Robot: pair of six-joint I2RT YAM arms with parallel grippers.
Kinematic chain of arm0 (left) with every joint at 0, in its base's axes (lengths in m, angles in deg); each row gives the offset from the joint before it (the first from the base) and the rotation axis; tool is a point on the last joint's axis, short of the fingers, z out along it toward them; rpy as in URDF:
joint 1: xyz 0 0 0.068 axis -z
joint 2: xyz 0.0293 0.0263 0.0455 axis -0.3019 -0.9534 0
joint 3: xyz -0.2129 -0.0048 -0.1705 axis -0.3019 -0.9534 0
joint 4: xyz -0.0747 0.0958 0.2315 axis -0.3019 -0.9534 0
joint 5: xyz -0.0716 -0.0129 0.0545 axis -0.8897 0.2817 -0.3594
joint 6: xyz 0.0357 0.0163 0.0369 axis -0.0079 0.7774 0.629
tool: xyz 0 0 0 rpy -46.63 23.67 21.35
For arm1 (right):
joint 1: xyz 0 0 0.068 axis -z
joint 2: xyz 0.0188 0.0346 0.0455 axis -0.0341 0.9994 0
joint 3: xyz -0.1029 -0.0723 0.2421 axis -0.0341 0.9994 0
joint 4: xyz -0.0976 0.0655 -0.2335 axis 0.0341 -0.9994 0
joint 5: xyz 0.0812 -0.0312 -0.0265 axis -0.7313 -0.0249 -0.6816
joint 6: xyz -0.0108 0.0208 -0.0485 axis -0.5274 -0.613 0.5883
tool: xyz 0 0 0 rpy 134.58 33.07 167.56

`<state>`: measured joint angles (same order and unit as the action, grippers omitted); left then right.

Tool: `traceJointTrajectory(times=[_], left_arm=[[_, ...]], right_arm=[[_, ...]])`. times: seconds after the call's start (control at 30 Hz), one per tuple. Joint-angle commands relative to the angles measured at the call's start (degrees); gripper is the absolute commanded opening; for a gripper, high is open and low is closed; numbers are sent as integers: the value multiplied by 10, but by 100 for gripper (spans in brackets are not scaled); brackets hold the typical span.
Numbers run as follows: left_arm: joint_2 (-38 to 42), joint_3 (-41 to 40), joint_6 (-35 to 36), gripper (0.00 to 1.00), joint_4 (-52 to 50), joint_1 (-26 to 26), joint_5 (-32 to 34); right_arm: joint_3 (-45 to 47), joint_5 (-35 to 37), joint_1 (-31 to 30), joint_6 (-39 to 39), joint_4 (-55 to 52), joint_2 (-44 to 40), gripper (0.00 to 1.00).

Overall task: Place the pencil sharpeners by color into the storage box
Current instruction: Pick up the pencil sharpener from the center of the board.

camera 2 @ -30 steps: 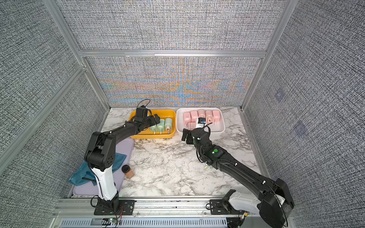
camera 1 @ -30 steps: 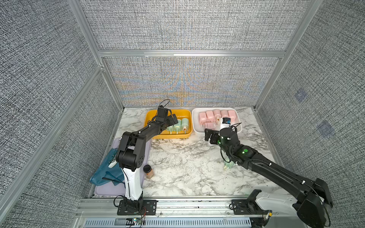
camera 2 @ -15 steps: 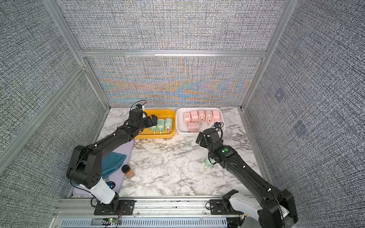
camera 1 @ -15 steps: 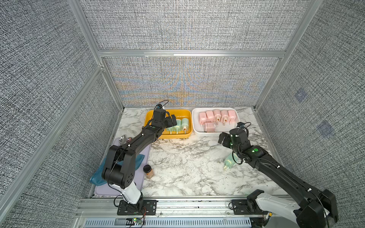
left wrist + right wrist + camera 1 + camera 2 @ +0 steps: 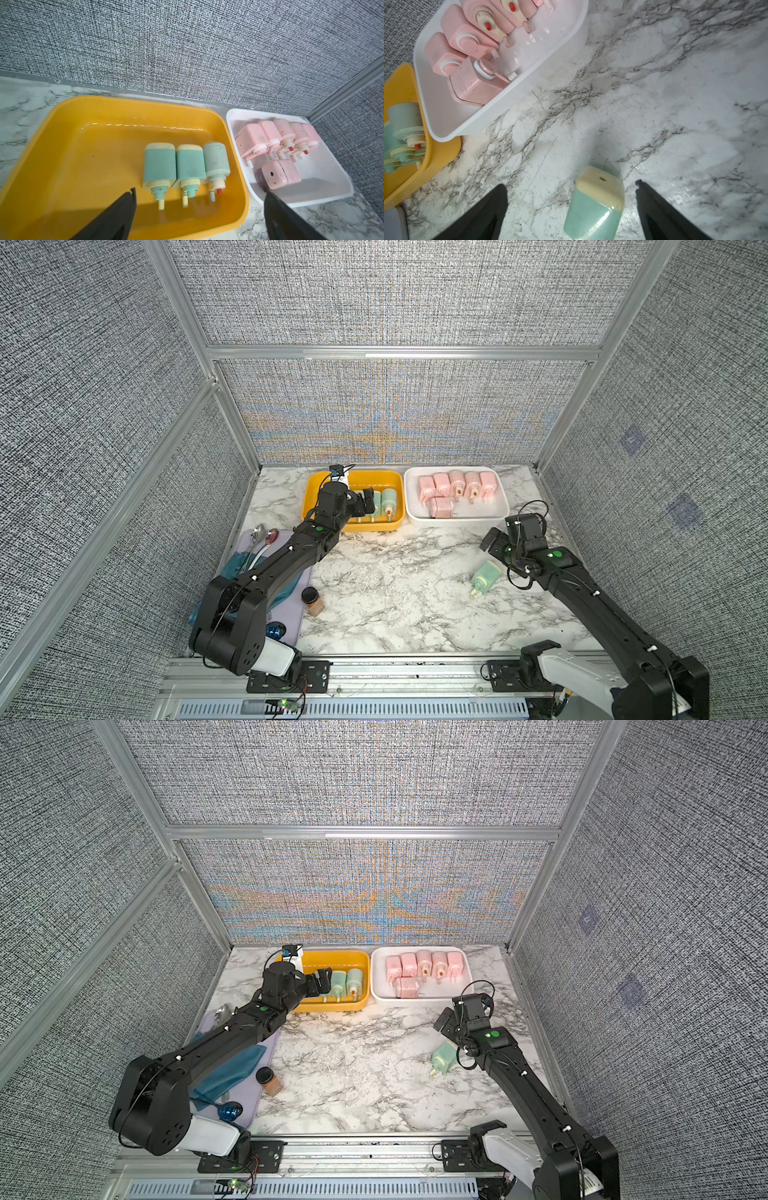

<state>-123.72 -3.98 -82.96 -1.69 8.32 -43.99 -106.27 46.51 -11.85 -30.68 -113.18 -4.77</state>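
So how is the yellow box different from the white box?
The yellow box holds three green sharpeners; the white box holds six pink sharpeners. The open left gripper hangs over the yellow box; no gripper is over the white box. Both are shallow rounded boxes, side by side by the back wall.

Bare marble (image 5: pixel 395 585) around green sharpener (image 5: pixel 486 575)

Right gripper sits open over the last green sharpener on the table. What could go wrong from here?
1. The green sharpener lies off-centre between the fingers of the open right gripper; closing may shove or spin it instead of clamping it.
2. The left gripper hangs open over the yellow tray, where this one belongs; the arms might collide there.
3. The white tray of pink sharpeners lies nearer; a short drop would missort.
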Motion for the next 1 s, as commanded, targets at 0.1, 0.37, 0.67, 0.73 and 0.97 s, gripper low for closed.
traceJointTrajectory(times=[0.1, 0.37, 0.67, 0.73, 0.97], left_arm=[[16, 7, 11, 99, -14, 0, -47], [22, 5, 25, 99, -36, 4, -90], [12, -3, 47, 99, -32, 6, -134], [13, -6, 51, 99, -30, 6, -132], [14, -14, 63, 99, -34, 6, -120]], right_arm=[[4, -5, 34, -7, -41, -3, 99], [-3, -69, 53, -2, -59, 38, 98], [-31, -82, 74, -22, -94, 106, 93], [-32, -106, 77, -28, -84, 121, 92], [-33, -147, 77, -24, -69, 154, 87]])
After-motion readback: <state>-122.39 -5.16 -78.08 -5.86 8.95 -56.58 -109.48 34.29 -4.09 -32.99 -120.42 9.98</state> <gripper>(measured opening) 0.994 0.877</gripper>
